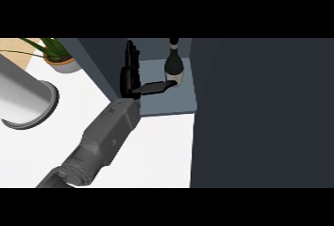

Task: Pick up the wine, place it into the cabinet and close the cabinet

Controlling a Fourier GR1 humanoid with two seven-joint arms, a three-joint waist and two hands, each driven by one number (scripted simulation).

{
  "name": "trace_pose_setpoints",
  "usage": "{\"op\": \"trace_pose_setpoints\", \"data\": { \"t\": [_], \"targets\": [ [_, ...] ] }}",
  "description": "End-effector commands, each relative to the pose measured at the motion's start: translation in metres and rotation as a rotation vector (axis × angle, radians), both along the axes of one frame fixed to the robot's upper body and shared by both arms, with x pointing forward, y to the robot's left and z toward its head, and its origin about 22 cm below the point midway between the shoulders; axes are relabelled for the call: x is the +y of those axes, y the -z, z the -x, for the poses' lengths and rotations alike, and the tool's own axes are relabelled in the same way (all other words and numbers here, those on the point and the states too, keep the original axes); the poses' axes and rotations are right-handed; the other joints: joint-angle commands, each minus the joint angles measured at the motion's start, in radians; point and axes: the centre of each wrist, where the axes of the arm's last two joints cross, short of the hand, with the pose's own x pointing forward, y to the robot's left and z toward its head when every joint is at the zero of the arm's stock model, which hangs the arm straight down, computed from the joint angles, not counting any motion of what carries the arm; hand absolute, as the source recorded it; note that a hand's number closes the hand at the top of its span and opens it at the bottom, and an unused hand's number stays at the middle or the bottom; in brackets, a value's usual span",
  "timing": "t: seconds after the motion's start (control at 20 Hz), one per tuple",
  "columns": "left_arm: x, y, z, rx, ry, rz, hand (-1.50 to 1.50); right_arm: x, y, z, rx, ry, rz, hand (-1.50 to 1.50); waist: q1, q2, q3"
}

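Dark glass wine bottle [174,63] upright in cabinet [171,106]

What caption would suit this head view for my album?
Open hand beside the wine bottle, thumb reaching its base, bottle upright on the cabinet shelf.
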Motion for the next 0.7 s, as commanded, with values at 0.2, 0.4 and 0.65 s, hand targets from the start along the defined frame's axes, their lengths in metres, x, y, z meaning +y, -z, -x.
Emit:
{"op": "trace_pose_setpoints", "data": {
  "t": [0.2,0.4,0.65],
  "targets": [
    [-0.023,0.019,0.042,0.047,0.036,0.034,-1.50,0.004,-0.006,0.004,-0.015,0.012,-0.028,-1.50,0.029,-0.008,-0.001],
    [-0.041,0.028,0.077,0.043,0.069,0.017,-1.50,-0.019,-0.001,0.018,-0.013,0.049,-0.001,-1.50,0.060,-0.011,0.000],
    [-0.069,0.015,0.112,0.024,0.077,0.016,-1.50,-0.012,0.000,0.017,-0.011,0.065,0.001,-1.50,0.065,-0.009,0.000]
  ]
}}
